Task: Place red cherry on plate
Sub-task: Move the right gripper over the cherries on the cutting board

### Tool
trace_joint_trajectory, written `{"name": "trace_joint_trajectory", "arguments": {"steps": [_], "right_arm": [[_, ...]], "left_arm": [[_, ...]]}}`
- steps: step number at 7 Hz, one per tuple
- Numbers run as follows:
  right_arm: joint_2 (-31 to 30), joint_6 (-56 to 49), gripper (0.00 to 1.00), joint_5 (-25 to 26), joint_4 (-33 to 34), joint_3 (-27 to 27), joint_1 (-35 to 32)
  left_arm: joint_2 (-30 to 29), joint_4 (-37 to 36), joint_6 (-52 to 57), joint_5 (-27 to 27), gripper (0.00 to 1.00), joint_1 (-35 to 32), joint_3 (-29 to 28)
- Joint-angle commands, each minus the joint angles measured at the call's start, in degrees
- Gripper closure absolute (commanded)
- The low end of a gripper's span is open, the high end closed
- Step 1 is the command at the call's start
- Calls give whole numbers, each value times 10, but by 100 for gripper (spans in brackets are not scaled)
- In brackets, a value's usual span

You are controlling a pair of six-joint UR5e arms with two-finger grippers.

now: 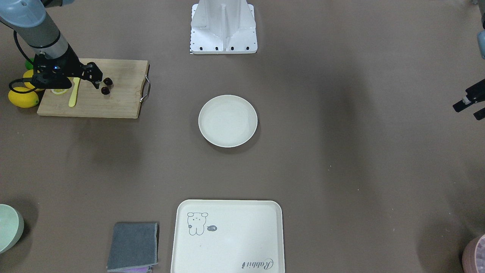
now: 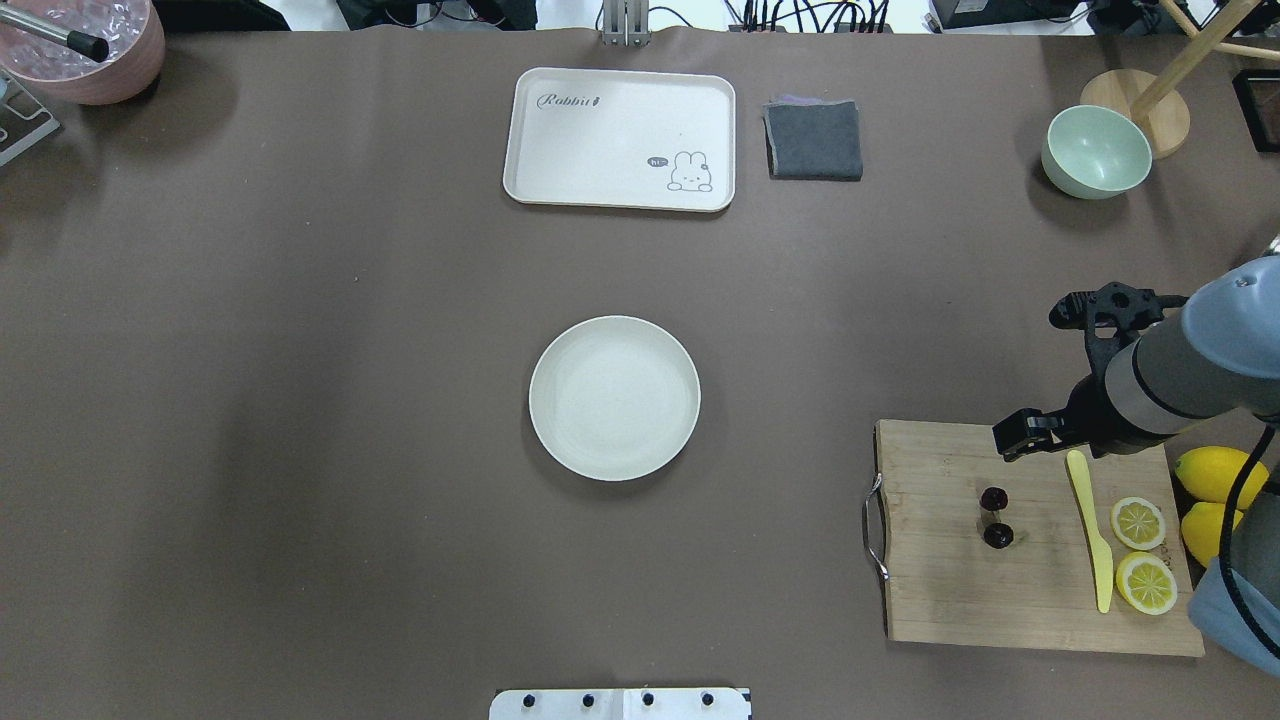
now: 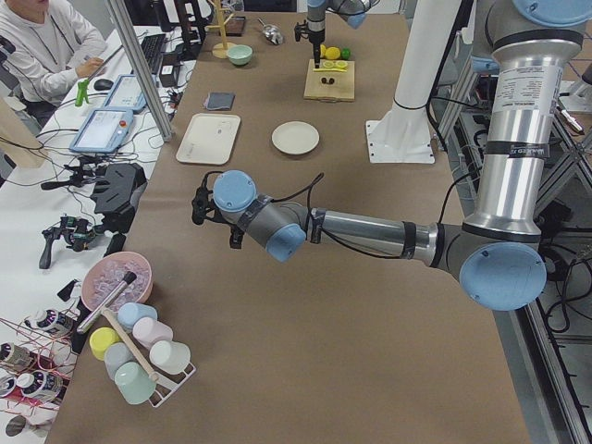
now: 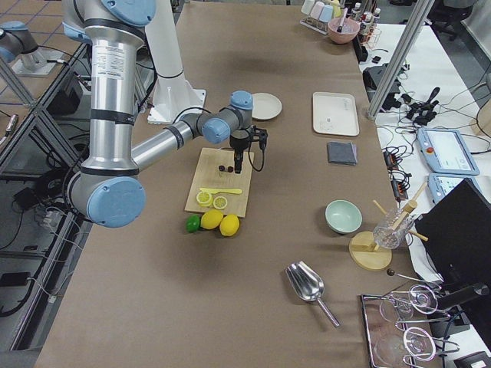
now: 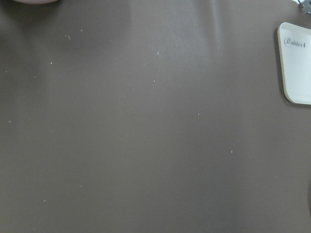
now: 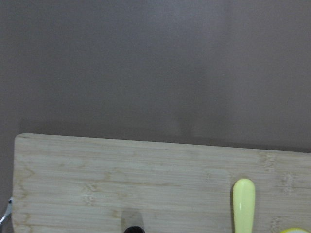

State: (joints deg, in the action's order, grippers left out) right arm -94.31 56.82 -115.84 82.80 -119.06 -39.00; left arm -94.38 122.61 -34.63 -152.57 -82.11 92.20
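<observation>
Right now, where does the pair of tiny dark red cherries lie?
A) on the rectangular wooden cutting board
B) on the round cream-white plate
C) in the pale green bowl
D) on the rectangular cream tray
A: the dark red cherries lie on the wooden cutting board; the round cream-white plate holds nothing.

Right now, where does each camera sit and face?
Front-facing: across the table, facing the robot's base; right arm at left.
Overhead: behind the robot, looking forward; right arm enters right.
Exterior left: table's left end; left arm nearest.
Exterior right: table's right end; right arm nearest.
Left wrist: down on table, tray corner; no body.
Right wrist: down on cutting board; no body.
Shared: front-facing and overhead both show the plate.
</observation>
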Motion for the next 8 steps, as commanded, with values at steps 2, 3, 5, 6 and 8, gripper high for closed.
{"name": "trace_joint_trajectory", "arguments": {"steps": [2, 3, 5, 6, 8], "right_arm": [[19, 67, 9, 39, -27, 19, 49], [22, 93, 10, 48, -28, 16, 65], [16, 99, 14, 57, -46, 13, 81], [5, 99, 15, 68, -56, 13, 92], [-32, 98, 18, 78, -110, 15, 104]], "left_arm": [[4, 0, 0, 1, 2, -1, 3], [5, 0, 0, 1, 2, -2, 3], [6, 0, 0, 1, 2, -2, 5], [6, 0, 0, 1, 2, -2, 7], [7, 0, 0, 1, 2, -2, 7]]}}
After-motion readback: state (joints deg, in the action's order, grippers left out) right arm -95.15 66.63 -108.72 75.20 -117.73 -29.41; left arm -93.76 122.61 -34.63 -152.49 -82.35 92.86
